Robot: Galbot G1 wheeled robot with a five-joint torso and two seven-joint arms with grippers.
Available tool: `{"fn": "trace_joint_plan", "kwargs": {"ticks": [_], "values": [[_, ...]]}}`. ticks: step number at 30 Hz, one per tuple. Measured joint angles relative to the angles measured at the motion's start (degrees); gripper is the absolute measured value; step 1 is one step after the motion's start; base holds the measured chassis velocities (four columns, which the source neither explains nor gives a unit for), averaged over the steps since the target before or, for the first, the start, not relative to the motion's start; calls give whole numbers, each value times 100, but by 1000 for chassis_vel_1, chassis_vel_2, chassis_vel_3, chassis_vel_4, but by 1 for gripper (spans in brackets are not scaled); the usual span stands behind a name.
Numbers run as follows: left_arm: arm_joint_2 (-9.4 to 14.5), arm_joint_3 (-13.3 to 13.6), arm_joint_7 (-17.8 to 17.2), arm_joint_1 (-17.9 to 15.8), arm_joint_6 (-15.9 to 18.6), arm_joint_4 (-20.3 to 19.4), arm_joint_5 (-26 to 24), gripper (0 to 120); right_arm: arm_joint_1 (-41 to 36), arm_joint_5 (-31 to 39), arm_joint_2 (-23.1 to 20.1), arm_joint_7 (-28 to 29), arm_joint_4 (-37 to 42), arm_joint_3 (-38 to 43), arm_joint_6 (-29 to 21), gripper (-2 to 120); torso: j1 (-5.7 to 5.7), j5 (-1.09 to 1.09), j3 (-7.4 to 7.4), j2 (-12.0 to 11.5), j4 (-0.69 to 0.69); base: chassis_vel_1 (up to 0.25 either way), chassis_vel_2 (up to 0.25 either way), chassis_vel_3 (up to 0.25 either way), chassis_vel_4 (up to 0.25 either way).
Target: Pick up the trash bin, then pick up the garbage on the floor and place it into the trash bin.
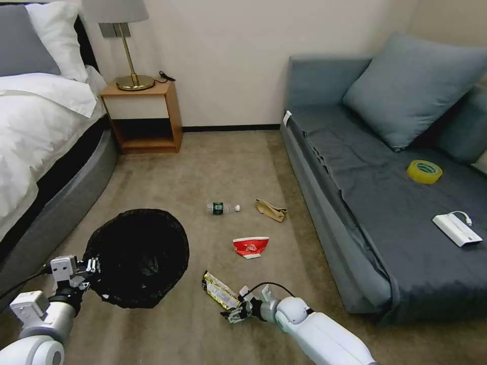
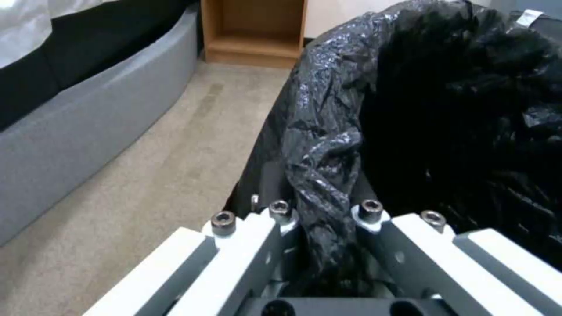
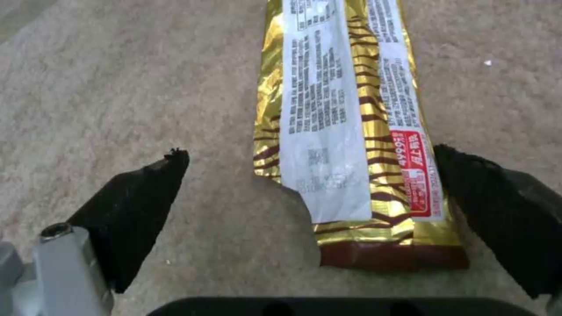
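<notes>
1. Right hand (image 1: 234, 310), low over the carpet, fingers (image 3: 138, 206) spread to either side of the near end of the gold snack wrapper (image 1: 219, 292), not yet pinching it.
2. Left hand (image 1: 93, 267) pinched on the trash bin (image 1: 139, 256) rim, black liner between the fingers (image 2: 257, 245); bin tilted, mouth toward the camera.
3. Farther on the carpet: red-and-white carton (image 1: 250, 247), then brown paper (image 1: 271, 210) and clear mini bottle (image 1: 222, 207), side by side, apart.

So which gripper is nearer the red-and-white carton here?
Right. The right gripper sits open around the snack wrapper, just below the carton; the left gripper holds the trash bin, farther off.
</notes>
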Motion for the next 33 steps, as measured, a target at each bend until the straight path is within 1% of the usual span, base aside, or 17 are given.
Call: {"fn": "trace_joint_plan", "kwargs": {"ticks": [9,11,12,14,16,18,19,21,22,25,26,29,31,33], "values": [[-21,-13,32,13,-58,54,6,4,-41,-191,71,249,-69,-6,85,99,0,1,0,1,4,0,0,0,0],[-22,-4,32,3,-70,66,8,4,-36,-252,89,311,-109,-6,129,93,-1,0,-1,2,2,0,0,0,0],[-22,-4,32,3,-70,66,8,4,-36,-252,89,311,-109,-6,129,93,-1,0,-1,2,2,0,0,0,0],[-21,6,34,-5,-73,70,8,4,-28,-260,93,331,-125,-5,156,89,-1,0,0,2,0,0,0,0,0],[-22,13,39,-9,-78,71,11,4,-17,-277,99,356,-152,-1,177,81,-1,-1,0,1,0,0,0,0,0],[-23,14,40,-8,-78,71,13,4,-16,-285,102,363,-162,2,189,80,-1,-1,0,1,0,0,0,0,0],[-31,15,46,-8,-78,71,15,4,-14,-315,112,399,-192,8,231,75,-1,-1,0,1,0,0,0,0,0],[-30,14,52,-3,-79,52,14,4,-12,-354,122,471,-233,23,285,69,-1,2,0,1,4,0,0,0,0],[-30,14,52,-3,-79,52,14,4,-12,-354,122,471,-233,23,285,69,-1,2,0,1,4,0,0,0,0],[-23,13,53,-4,-79,50,13,4,-14,-395,128,495,-264,40,327,57,-1,0,0,0,1,0,0,0,0],[-23,13,53,-4,-79,50,13,4,-14,-395,128,495,-264,40,327,57,-1,0,0,0,1,0,0,0,0],[-31,13,52,-1,-80,50,14,4,-17,-416,129,521,-297,52,363,45,-1,0,0,0,1,0,0,0,0],[-33,13,52,0,-81,50,14,4,-18,-420,129,528,-302,53,376,40,-1,0,0,0,0,0,0,0,0],[-33,13,52,0,-81,50,14,4,-18,-421,129,529,-303,53,377,40,-1,0,0,0,1,0,0,0,0]]}}
